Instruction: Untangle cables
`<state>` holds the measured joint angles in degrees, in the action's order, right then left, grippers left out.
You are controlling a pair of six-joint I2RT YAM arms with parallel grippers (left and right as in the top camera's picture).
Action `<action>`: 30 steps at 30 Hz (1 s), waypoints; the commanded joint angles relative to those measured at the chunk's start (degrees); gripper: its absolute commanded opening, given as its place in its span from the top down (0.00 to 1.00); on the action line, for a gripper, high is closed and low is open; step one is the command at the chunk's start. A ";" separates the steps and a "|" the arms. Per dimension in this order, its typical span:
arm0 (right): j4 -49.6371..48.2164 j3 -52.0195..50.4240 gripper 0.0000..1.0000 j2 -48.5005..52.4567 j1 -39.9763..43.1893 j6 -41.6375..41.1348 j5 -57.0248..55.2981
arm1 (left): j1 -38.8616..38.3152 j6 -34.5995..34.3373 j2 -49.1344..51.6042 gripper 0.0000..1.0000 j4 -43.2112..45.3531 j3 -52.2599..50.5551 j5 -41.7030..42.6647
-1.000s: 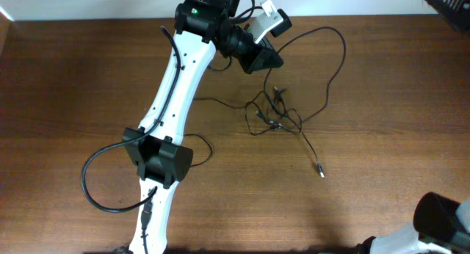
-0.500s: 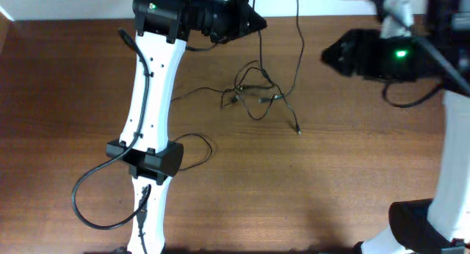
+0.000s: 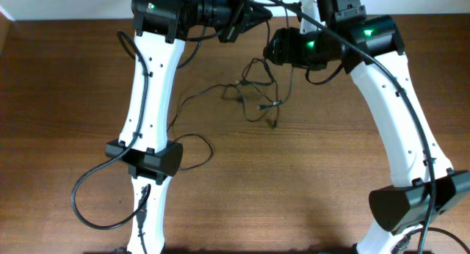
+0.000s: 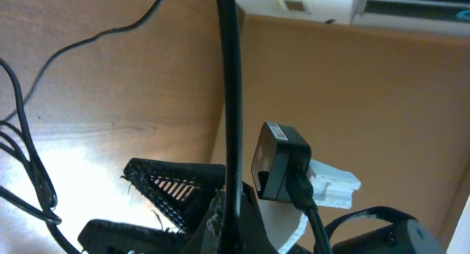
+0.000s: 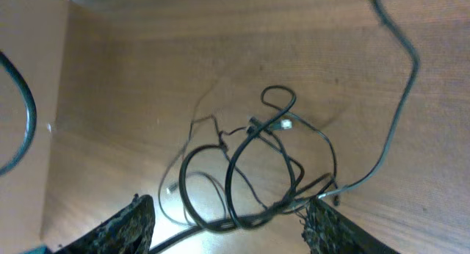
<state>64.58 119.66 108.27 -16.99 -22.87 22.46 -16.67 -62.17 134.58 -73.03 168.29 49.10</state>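
Note:
The cables hang as a loose black tangle above the wooden table, below both grippers, with one plug end trailing toward the front. My left gripper is at the far edge, shut on one cable that runs straight up through its jaws. My right gripper hovers just right of it, over the tangle, and is open. In the right wrist view the looped cables sit between its spread fingers, and a strand crosses the gap of the gripper.
The right arm's wrist camera sits close beside my left gripper. A thick black robot cable loops beside the left arm's base. The table's far edge meets a white wall.
The right arm has swung in from the right and now hangs over the tangle beside the left gripper. The left arm moved up earlier, dragging the tangle with it.

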 commanded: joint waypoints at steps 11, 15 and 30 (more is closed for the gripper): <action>-3.28 -0.79 0.37 6.60 -2.14 -3.13 15.15 | 0.33 -1.18 -0.57 1.00 3.41 1.27 2.49; -6.95 -0.79 0.37 8.20 -2.08 -3.39 24.02 | 0.33 -1.18 -0.57 1.00 3.41 1.27 2.62; -0.46 -1.25 0.96 10.82 0.33 -5.95 16.79 | 8.09 3.21 -0.57 1.00 8.74 1.27 0.55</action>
<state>62.67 119.00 120.62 -18.37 -29.91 43.09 -12.51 -62.98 134.65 -64.88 168.29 52.25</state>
